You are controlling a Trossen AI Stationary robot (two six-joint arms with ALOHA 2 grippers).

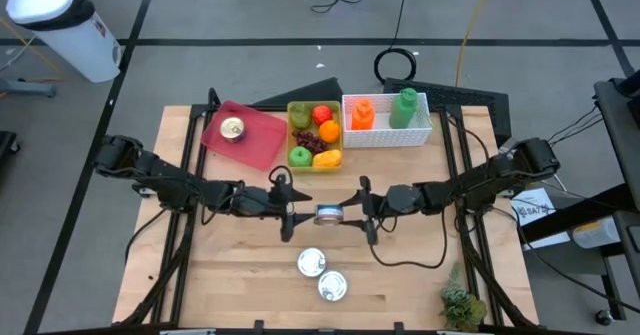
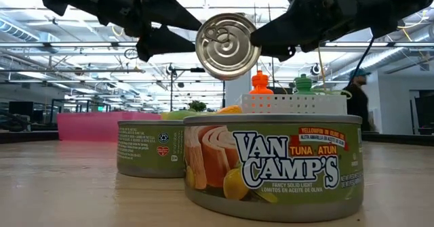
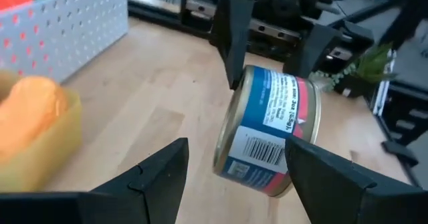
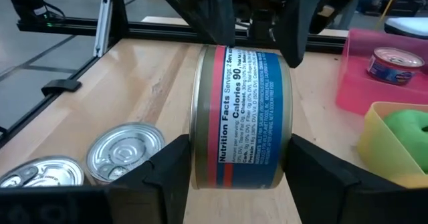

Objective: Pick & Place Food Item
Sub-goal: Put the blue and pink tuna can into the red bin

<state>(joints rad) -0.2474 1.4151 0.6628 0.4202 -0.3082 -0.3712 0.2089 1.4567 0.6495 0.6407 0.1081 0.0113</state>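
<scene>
A tuna can with a blue and red label [image 1: 328, 214] hangs on its side above the middle of the table, its pull-tab lid [image 2: 227, 45] facing the near edge. My right gripper [image 1: 352, 215] comes from the right and is shut on it. My left gripper [image 1: 302, 215] faces it from the left. It is open, with its fingertips just left of the can, not yet around it. There is a plain gap on one side. A pink plate [image 1: 262, 135] at the far left bears another can [image 1: 232, 129]. My right gripper pinches the can by its two flat ends [image 4: 195, 140] between its two fingers, one on the lid end and one on the bottom end. The fingers come level from the table's right. The can is lifted clear of the table with its axis level. Whether my left gripper's one finger [image 3: 314, 170] touches the can I cannot tell.
Two green-labelled tuna cans [image 1: 311, 263] [image 1: 332, 286] stand near the front edge, below the held can. At the back are a yellow bin of fruit [image 1: 314, 135] and a white basket [image 1: 385, 135] with two bottles. A small plant [image 1: 462, 305] sits at the front right corner.
</scene>
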